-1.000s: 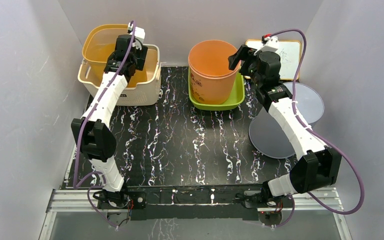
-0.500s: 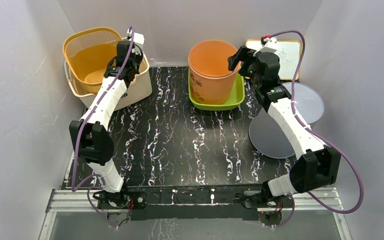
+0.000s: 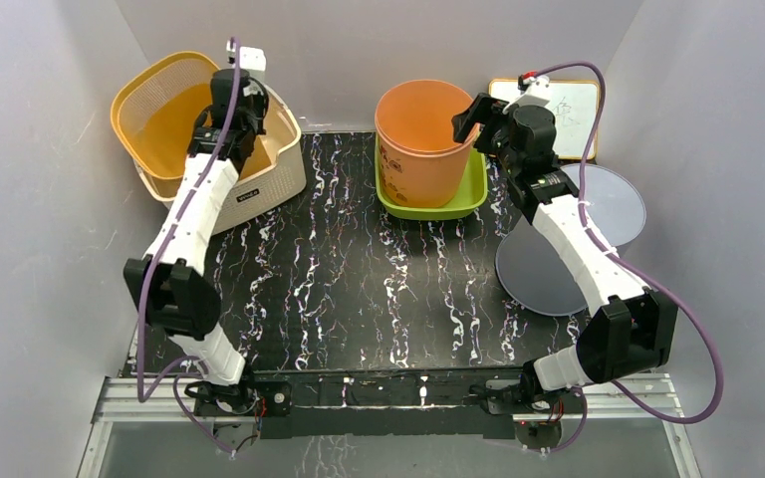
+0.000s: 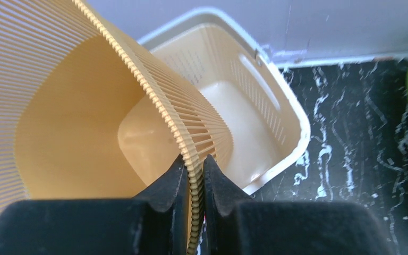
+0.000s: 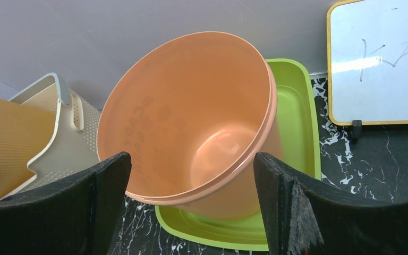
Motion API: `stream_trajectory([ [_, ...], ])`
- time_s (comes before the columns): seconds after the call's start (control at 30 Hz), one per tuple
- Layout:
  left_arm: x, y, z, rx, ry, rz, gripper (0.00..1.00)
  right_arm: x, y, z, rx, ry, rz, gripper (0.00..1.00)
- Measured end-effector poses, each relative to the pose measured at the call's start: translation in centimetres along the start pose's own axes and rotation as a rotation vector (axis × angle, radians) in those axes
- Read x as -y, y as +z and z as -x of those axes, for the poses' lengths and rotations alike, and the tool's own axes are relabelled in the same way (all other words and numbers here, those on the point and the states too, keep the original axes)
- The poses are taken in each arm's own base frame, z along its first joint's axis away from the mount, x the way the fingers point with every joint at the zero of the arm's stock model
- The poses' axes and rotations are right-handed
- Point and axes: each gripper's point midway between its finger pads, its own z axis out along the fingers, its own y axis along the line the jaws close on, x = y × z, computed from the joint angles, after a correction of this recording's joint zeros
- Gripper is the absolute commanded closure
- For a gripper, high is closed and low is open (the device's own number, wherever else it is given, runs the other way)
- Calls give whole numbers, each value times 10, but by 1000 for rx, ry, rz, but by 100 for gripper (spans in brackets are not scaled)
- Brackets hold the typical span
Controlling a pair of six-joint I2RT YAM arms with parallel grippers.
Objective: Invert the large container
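At the far left corner of the black marbled mat (image 3: pixel 359 289), the yellow ribbed basket (image 3: pixel 154 110) sits tilted, its open mouth facing up. Its lower part is nested inside a cream perforated basket (image 3: pixel 259 189) that stands on the same corner of the mat. The left gripper (image 4: pixel 193 164) has its jaws pressed together on the yellow basket's rim. One finger (image 4: pixel 170 180) is against the inner wall and the other is outside, so the ribbed edge is pinched between them.

Along the mat's far edge, near its middle, an orange bucket (image 3: pixel 423 139) stands upright in a lime-green tray (image 3: pixel 458 194). The right gripper (image 5: pixel 191 159) hovers just to the right of the bucket's rim with its jaws spread wide, holding nothing.

Beyond the mat's far right corner a small whiteboard (image 3: pixel 578 110) with a yellow frame leans against the wall. A grey bucket stands upside down at the mat's right edge.
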Motion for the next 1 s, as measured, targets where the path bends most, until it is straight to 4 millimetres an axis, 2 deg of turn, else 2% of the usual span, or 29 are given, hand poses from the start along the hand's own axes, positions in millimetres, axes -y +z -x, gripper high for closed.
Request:
stream_trajectory([
  [0.13,-19,-44,36,114,-72,8,100,0,4,-4,-7,7,4,17],
  [0.2,-35,-86,65,220,-121,12,100,-1,5,-6,-12,14,8,18],
  [0.23,-38,-93,69,237,-128,14,100,-1,5,-7,-14,16,11,18],
  [0.4,-67,-176,118,474,-228,0,100,-3,5,-7,-15,21,19,18],
  [0.5,-72,-210,134,566,-283,-43,100,-2,5,-7,-14,20,17,18],
  [0.57,-67,-226,140,602,-318,-108,100,-1,5,-7,-13,17,12,17],
  [0.67,-46,-239,141,616,-376,-252,100,2,5,-5,-6,8,-4,17],
  [0.83,10,-241,115,529,-462,-535,100,5,6,0,6,-16,-25,17],
  [1.0,51,-259,97,433,-532,-775,100,1,12,25,57,-38,-36,16],
])
